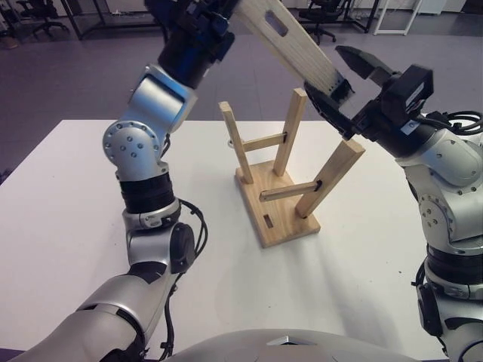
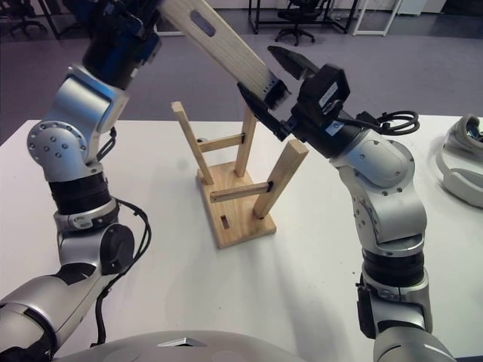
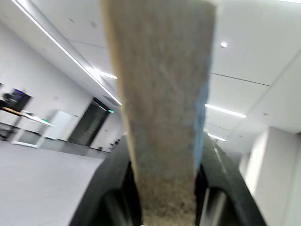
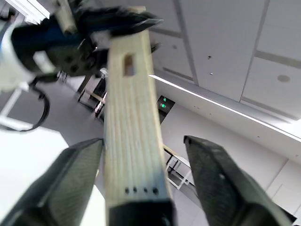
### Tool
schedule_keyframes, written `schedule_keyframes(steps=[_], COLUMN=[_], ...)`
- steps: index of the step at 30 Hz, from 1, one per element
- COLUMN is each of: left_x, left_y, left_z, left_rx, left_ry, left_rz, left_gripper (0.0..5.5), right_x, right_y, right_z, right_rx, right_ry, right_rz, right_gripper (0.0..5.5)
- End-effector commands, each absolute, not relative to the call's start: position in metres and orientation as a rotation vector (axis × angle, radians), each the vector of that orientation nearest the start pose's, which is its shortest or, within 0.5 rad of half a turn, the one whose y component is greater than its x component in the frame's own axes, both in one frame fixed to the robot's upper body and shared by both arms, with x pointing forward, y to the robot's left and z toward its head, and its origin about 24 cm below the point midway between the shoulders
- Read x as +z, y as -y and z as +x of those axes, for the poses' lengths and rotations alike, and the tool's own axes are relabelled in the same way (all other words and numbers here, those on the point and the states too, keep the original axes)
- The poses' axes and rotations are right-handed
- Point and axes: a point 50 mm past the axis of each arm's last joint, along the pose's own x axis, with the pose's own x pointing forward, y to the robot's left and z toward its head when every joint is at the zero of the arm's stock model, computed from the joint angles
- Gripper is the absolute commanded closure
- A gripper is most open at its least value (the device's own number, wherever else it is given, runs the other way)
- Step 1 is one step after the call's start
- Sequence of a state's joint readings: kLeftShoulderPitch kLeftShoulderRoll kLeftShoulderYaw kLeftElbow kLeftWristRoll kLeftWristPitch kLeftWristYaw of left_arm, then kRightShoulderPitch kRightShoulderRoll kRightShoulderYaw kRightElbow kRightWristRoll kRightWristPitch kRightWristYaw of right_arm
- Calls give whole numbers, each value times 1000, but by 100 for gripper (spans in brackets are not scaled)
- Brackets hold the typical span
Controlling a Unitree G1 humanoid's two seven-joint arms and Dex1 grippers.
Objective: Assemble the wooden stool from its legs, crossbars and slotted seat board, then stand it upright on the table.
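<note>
Left eye view: half-built stool [image 1: 330,175] upside down near mid-counter [image 1: 75,188], seat board [image 1: 283,226] lying flat, three legs [image 1: 290,132] standing up from it, two joined by a crossbar, the third with a crossbar jutting out, its far end free. Above that, held well clear of the counter: fourth leg [image 1: 290,38], slanting down from left tool [image 1: 215,26] toward right tool [image 1: 326,74].

Left tool clamped across the upper end of fourth leg, wood wedged tight between both fingers in left wrist view. Right tool spread wide, one finger either side of the lower end, neither finger seen pressing the wood. Leg's butt apparently close against the palm, contact not certain. Right wrist view: slot cut through the leg's face, row of small holes near the lower end.

Handling, as a judgement: solid pale wood, rigid, probably light for its length, no give under a firm pinch. Smooth planed faces, so likely to slide or twist if pinched only at the tip. Best taken across the two broad flat faces, away from the slot and the holes, keeping those free for crossbar and seat joints. Worth treating the standing frame gently too: joints possibly only pushed in, easy to knock askew.
</note>
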State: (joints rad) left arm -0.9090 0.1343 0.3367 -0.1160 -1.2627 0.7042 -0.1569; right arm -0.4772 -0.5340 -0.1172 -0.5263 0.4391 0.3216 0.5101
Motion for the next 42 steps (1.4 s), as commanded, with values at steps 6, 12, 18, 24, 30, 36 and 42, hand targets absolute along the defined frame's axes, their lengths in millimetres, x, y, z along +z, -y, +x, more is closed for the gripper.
schedule_keyframes(steps=[6, 12, 18, 24, 30, 36, 42], left_x=[208, 161, 136, 133, 121, 124, 108], left_y=[-202, -190, -174, -175, -170, -168, -150], left_z=[255, 238, 220, 217, 213, 216, 208], left_rx=[-564, -323, -143, -75, -81, -83, -178], left_ry=[131, 18, -47, -47, -75, -28, -114], left_rz=[-574, -654, -805, -783, -533, -318, -236], left_gripper=[447, 447, 447, 447, 447, 447, 447], right_x=[178, 73, 55, 57, 65, 68, 85], right_y=[243, 217, 188, 158, 129, 130, 147], right_z=[288, 275, 263, 251, 246, 241, 246], right_rx=[227, 306, 431, 553, 665, 660, 567], right_ry=[155, -226, -261, -255, -216, -197, -110], right_rz=[171, 100, 135, 161, 169, 125, 164], right_gripper=[206, 206, 206, 206, 206, 206, 206])
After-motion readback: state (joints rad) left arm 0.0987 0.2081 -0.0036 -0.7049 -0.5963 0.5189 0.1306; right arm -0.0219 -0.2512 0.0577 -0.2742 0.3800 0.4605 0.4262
